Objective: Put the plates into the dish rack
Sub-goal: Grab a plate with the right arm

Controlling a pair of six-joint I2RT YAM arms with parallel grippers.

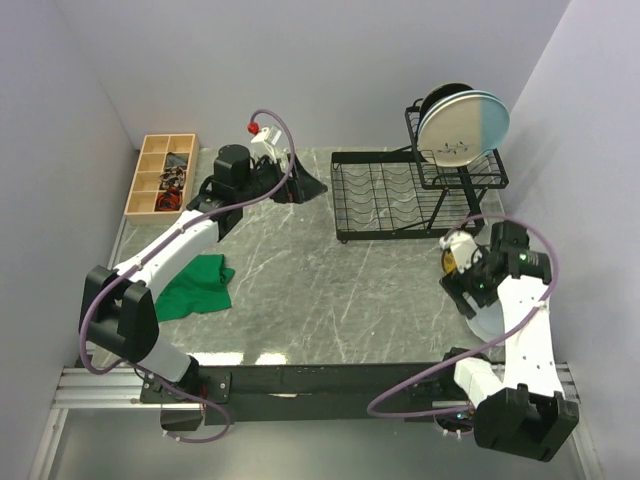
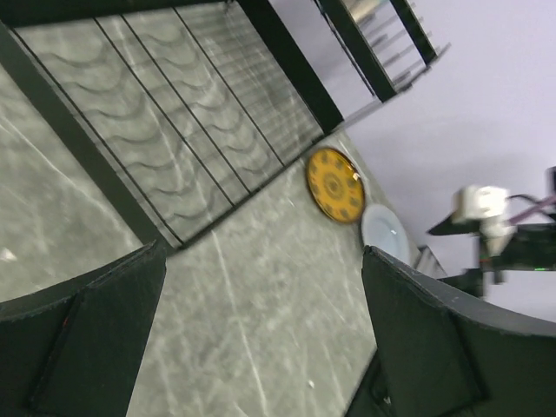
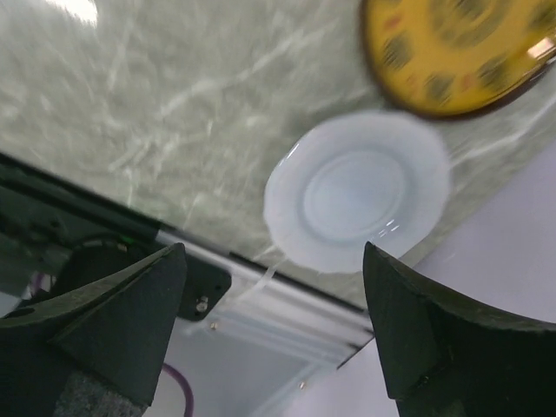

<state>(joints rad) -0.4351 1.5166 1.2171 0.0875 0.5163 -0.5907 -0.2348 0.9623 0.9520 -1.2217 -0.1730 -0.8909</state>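
Note:
The black wire dish rack point(image 1: 385, 195) stands at the back right, its slotted lower tray point(image 2: 174, 130) without plates. Its raised upper basket point(image 1: 462, 172) holds plates on edge, a cream-and-blue plate point(image 1: 465, 125) in front and a black one behind. On the table to the right lie a yellow patterned plate point(image 2: 334, 184) point(image 3: 460, 52) and a pale white plate point(image 3: 356, 191) point(image 2: 385, 230). My right gripper point(image 3: 274, 330) point(image 1: 465, 268) hovers open above the white plate's near rim, holding nothing. My left gripper point(image 2: 261, 339) point(image 1: 300, 182) is open and empty just left of the rack.
A wooden compartment box point(image 1: 163, 175) with small items sits at the far left. A green cloth point(image 1: 197, 285) lies by the left arm. The table's metal edge rail point(image 3: 287, 304) runs close to the white plate, and the right wall is near.

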